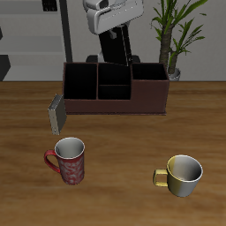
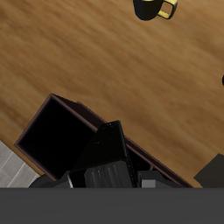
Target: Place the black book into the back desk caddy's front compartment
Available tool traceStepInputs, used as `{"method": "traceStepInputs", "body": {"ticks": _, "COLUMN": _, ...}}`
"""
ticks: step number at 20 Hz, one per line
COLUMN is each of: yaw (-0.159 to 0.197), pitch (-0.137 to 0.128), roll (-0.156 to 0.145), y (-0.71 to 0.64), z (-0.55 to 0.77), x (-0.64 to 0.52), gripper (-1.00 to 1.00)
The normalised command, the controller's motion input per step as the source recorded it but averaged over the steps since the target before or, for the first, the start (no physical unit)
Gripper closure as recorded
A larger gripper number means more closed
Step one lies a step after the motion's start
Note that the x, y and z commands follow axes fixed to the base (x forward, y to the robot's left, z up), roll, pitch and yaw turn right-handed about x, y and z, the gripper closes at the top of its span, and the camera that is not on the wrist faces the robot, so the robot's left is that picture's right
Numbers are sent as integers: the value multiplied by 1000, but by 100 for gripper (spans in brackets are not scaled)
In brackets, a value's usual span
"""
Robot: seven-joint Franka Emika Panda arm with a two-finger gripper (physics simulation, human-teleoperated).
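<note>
Black book (image 1: 116, 53), the task's object, hung upright at the upper middle of the exterior frame, its lower end just above or dipping into the caddy's middle cells; from that view I could not tell whether it had entered one yet. Beneath it the back desk caddy (image 1: 115, 88) stretched across the table (image 1: 124, 203) as the largest thing in the scene, a grey book (image 1: 57, 113) leaning at its end toward the frame's left. The front compartment (image 1: 113, 90), the small middle cell against the long wall nearest the camera, looked empty. The gripper (image 1: 112, 19) at the top centre appeared clamped on the book's upper end, though its fingertips were hidden, so the grip is a judgement. The wrist view showed the dark book (image 2: 107, 150) directly below the claw over a black-lined cell. Carrying was not yet done; moving over the right cell, lowering into it and letting go remained. A red mug (image 1: 68, 161) and a yellow mug (image 1: 183, 175) stood nearer the frame's bottom, with a plant (image 1: 175, 31) upper right.
</note>
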Motion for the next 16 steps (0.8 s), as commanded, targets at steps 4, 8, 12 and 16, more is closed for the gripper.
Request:
{"method": "traceStepInputs", "body": {"ticks": 4, "yaw": 144, "pitch": 56, "roll": -37, "y": -72, "z": 22, "x": 18, "gripper": 100}}
{"method": "traceStepInputs", "body": {"ticks": 8, "yaw": 131, "pitch": 6, "roll": -60, "y": -140, "z": 67, "x": 55, "gripper": 100}}
{"method": "traceStepInputs", "body": {"ticks": 12, "yaw": 120, "pitch": 32, "roll": -32, "y": -148, "z": 46, "x": 55, "gripper": 100}}
{"method": "traceStepInputs", "body": {"ticks": 16, "yaw": 80, "pitch": -32, "roll": -34, "y": -82, "z": 84, "x": 3, "gripper": 100}}
